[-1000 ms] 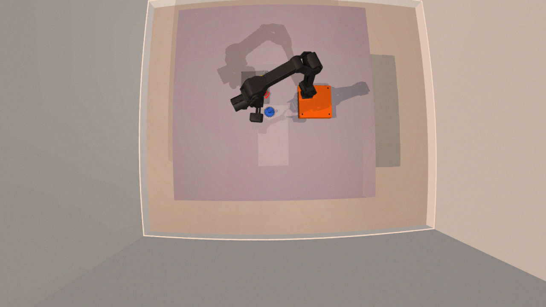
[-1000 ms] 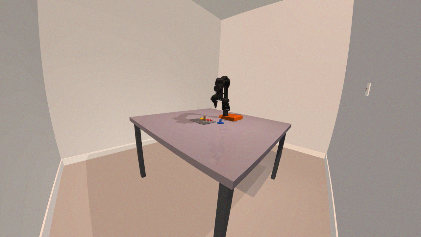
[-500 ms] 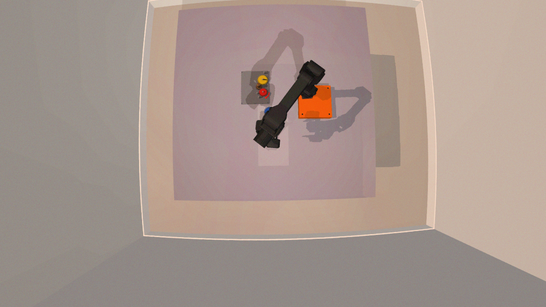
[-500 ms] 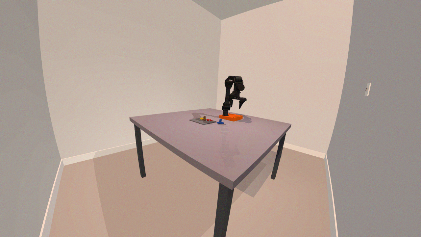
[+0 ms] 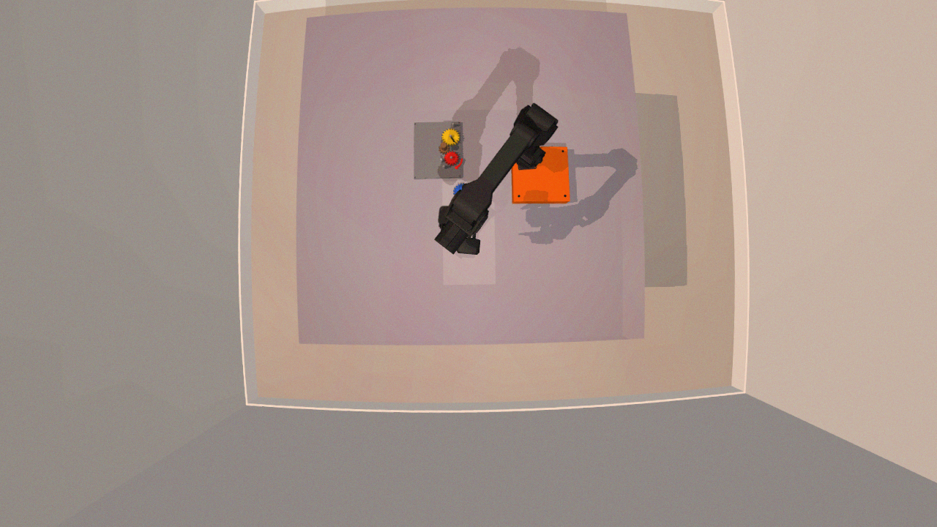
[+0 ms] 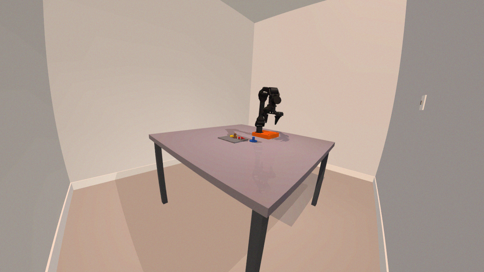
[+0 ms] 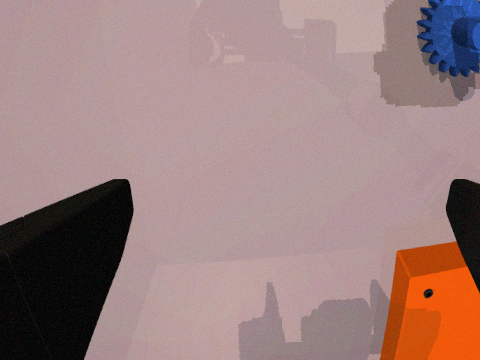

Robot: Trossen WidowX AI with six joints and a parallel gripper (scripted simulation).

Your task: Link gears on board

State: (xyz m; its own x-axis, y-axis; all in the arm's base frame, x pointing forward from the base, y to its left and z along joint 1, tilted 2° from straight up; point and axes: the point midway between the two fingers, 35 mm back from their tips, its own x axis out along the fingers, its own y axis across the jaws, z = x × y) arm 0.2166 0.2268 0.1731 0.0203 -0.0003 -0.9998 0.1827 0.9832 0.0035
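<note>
The grey board (image 5: 425,160) (image 6: 227,139) lies on the table. The yellow gear (image 5: 448,135) (image 6: 231,136) with its black stripe and the red gear (image 5: 453,157) (image 6: 241,137) are on it. A brown gear (image 5: 443,148) (image 6: 235,135) stands between them, its hub rising above both; the tooth contact is too small to judge. A blue gear (image 5: 457,189) (image 6: 253,139) (image 7: 445,35) lies flat on the table off the board, partly under the arm from above. My gripper (image 6: 271,122) (image 7: 296,196) is open and empty, high above the table and away from the board.
The orange base block (image 5: 553,183) (image 6: 269,136) (image 7: 445,325) carries the arm, right of the board from above. The red arrow (image 5: 460,163) lies beside the red gear. Small empty pegs on the board are hard to make out. Arm shadows fall across the table and board.
</note>
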